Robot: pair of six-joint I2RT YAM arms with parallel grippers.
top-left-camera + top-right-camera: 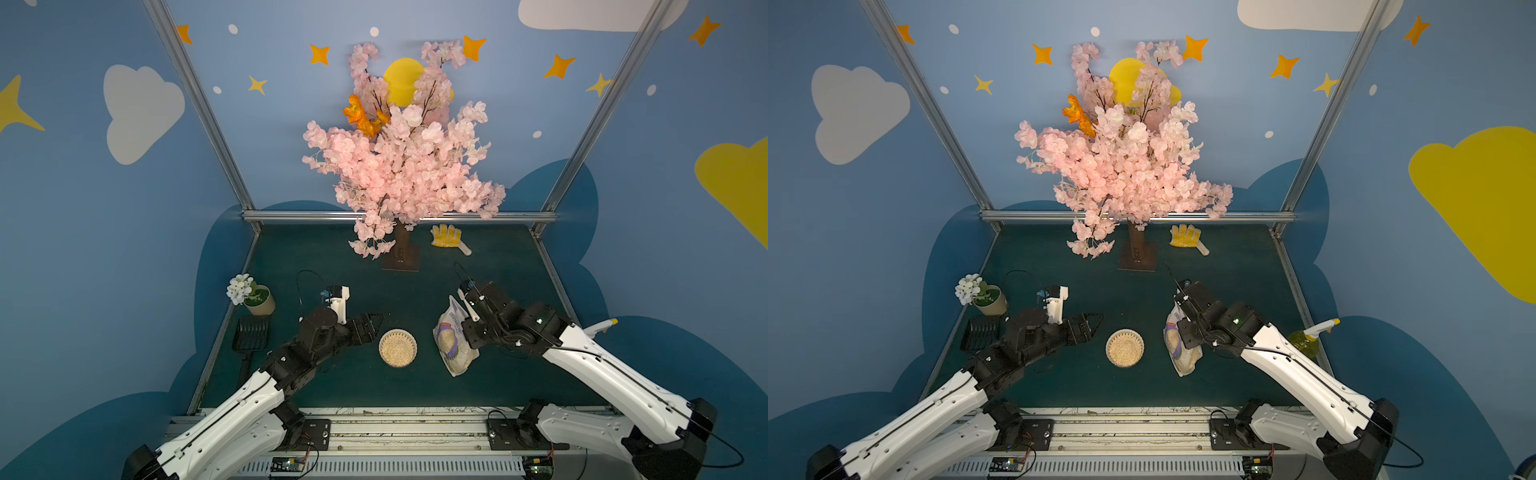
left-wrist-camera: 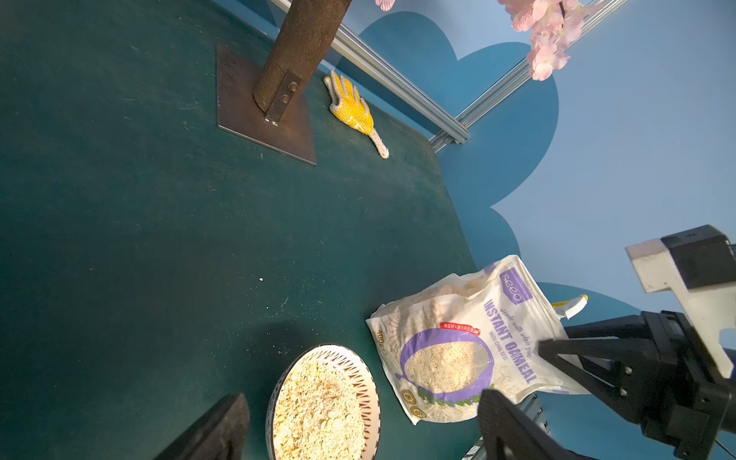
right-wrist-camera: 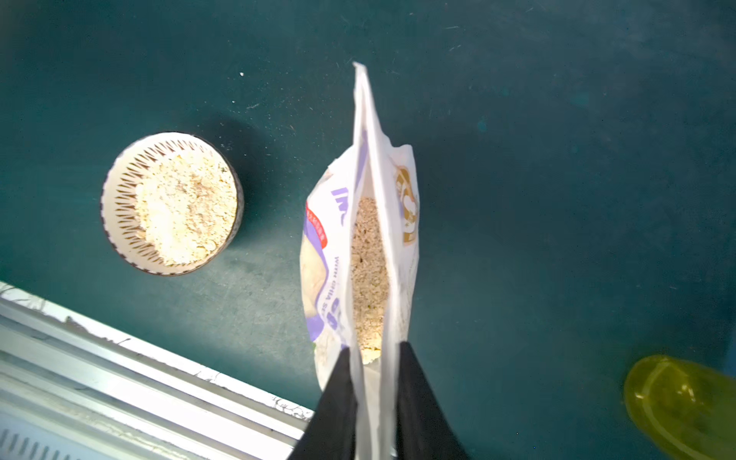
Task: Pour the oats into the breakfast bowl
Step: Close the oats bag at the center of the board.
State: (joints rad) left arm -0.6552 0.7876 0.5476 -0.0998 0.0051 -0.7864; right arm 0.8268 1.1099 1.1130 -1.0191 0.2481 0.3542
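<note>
Oats bag [image 1: 451, 349] right of bowl [image 1: 397, 348]

A tall artificial tree with pink fabric blossoms [image 1: 407, 166] rises at the rear middle of the dark green table mat [image 1: 332, 257]. Its brown trunk [image 1: 402, 241] is bolted to a flat, rust-brown square plate [image 2: 255, 119]. One orange fabric flower [image 1: 361, 116] sits among the upper branches. A yellow dotted work glove with a cream cuff [image 1: 446, 237] lies flat just beside that plate, near the aluminium rear rail [image 1: 311, 216]. At the mat's left edge stands a round beige pot holding white flowers [image 1: 262, 305], with a black slotted plastic scoop [image 1: 250, 332] lying just in front of it. A translucent yellow-green spray bottle with a white trigger [image 1: 1304, 338] stands at the right edge, possibly just off the mat.
</note>
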